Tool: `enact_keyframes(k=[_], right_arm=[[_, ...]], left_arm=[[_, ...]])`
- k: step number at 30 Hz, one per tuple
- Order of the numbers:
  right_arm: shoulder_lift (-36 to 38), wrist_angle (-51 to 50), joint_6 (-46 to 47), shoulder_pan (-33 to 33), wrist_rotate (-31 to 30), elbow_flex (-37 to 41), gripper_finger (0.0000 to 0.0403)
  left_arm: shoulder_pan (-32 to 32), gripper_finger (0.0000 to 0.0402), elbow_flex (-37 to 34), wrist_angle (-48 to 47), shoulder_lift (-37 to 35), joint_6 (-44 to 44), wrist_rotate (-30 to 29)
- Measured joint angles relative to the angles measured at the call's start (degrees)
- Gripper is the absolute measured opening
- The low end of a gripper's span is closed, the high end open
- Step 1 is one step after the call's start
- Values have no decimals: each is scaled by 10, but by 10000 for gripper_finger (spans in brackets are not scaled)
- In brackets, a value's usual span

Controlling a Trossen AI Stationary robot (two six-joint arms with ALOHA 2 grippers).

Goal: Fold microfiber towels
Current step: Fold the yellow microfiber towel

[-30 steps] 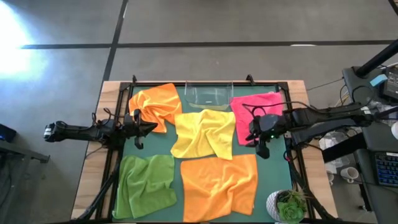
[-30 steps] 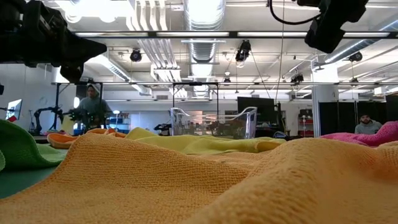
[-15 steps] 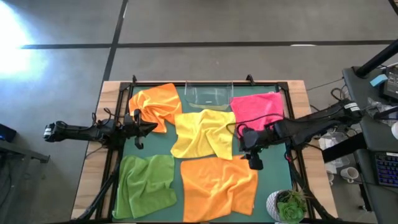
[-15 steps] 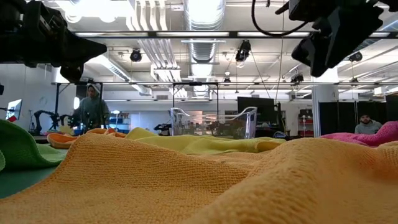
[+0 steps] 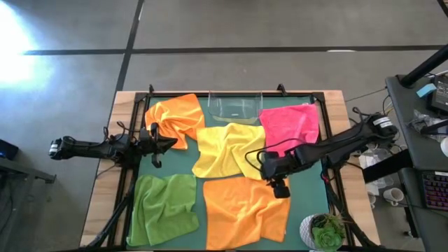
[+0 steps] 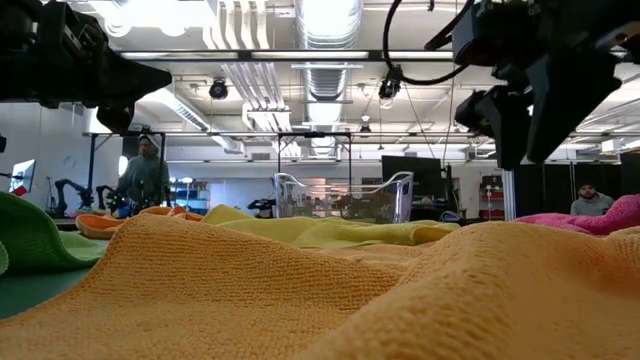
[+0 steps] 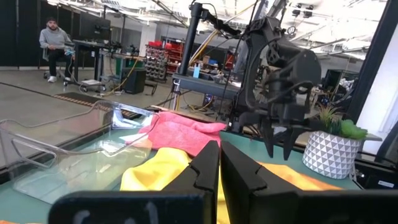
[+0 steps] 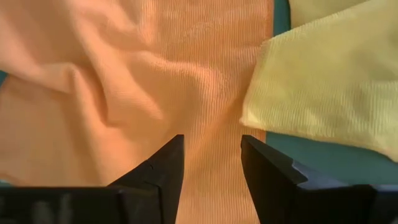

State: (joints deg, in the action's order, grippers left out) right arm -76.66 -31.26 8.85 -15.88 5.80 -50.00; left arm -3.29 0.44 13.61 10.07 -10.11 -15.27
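Note:
Five microfiber towels lie spread on the green mat: orange at the far left, yellow in the middle, pink at the far right, green at the near left, and a second orange one at the near middle. My right gripper hangs open, slanting down over the far right part of the near orange towel, next to a corner of the yellow towel. My left gripper waits shut and level at the table's left, beside the far orange towel.
A clear plastic bin stands at the far edge between the orange and pink towels. A potted plant sits at the near right corner. A black frame borders the mat. People show in the room beyond the table.
My right gripper has gone from beside the pink towel toward the table's left and near edges and has come down, tipping further downward, until it hangs over the far edge of the near orange towel. The towels lie as before.

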Motion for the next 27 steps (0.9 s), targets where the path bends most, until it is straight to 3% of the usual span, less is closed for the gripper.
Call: enact_keyframes(k=[9, 13, 19, 27], right_arm=[[-75, 38, -52, 0, -1, 0, 128], [-98, 38, -60, 0, -29, 0, 129], [-105, 40, -62, 0, -74, 0, 134], [-117, 67, -75, 0, -75, 2, 128]], left_arm=[[0, 0, 0, 0, 1, 0, 0], [0, 0, 0, 0, 3, 0, 0], [0, 0, 0, 0, 3, 0, 0], [0, 0, 0, 0, 6, 0, 0]])
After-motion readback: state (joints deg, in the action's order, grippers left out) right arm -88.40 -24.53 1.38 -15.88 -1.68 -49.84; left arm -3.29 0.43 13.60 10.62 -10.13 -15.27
